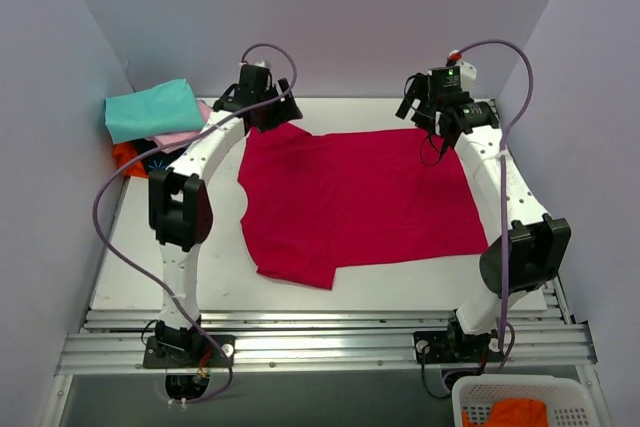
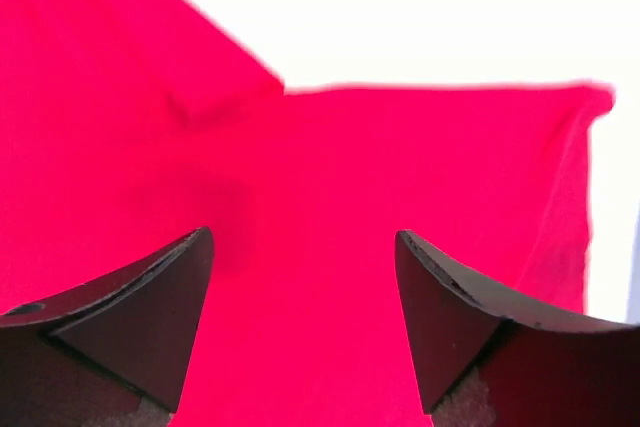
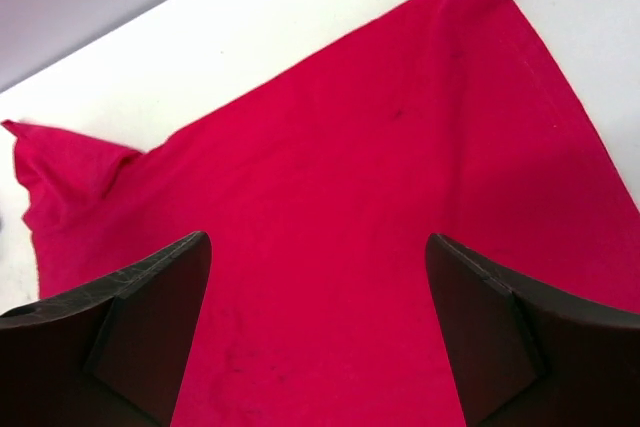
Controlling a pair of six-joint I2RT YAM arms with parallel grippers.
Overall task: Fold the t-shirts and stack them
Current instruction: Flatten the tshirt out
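Lying spread across the middle of the white tabletop (image 1: 400, 292) in the top view, a large crimson-red cloth t-shirt (image 1: 360, 197) is seen; a folded teal cloth t-shirt (image 1: 150, 109) is placed at upper left. In the left wrist view, the left gripper (image 2: 302, 234) is shown released over red cloth. In the right wrist view, the right gripper (image 3: 318, 238) is likewise released and empty.

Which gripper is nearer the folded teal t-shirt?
Left. The left gripper is above the crimson t-shirt at its far-left corner, near the teal t-shirt; the right gripper is at its far-right corner.
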